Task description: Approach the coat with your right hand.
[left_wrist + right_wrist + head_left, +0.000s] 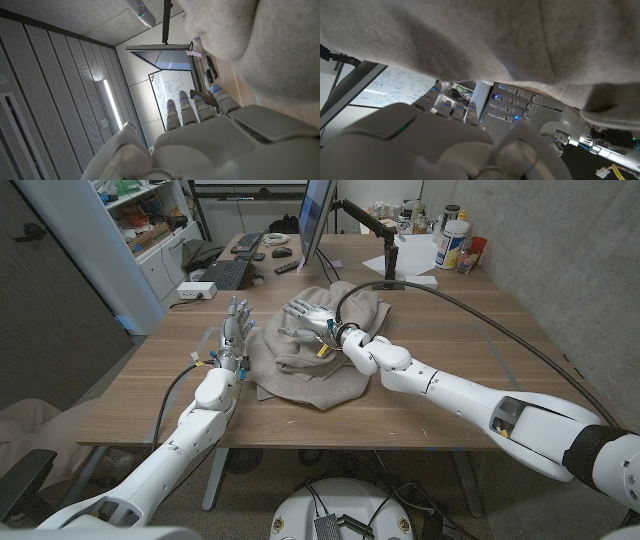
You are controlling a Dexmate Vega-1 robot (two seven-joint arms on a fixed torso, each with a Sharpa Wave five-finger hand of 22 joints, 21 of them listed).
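Crumpled beige fabric coat lies mid-surface, the right robot hand over its twelve-o'clock part, fingers apart, while the left robot hand, empty, fingers apart, stands at its nine o'clock.

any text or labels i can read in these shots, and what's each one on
No text can be read in these pictures.
whiteboard: handwritten notes and diagrams, too small and blurred to read.
white container at the table's far end: label too small to read.
boxes on the shelf: any print is too small to read.
coat, left hand, right hand: no visible writing.
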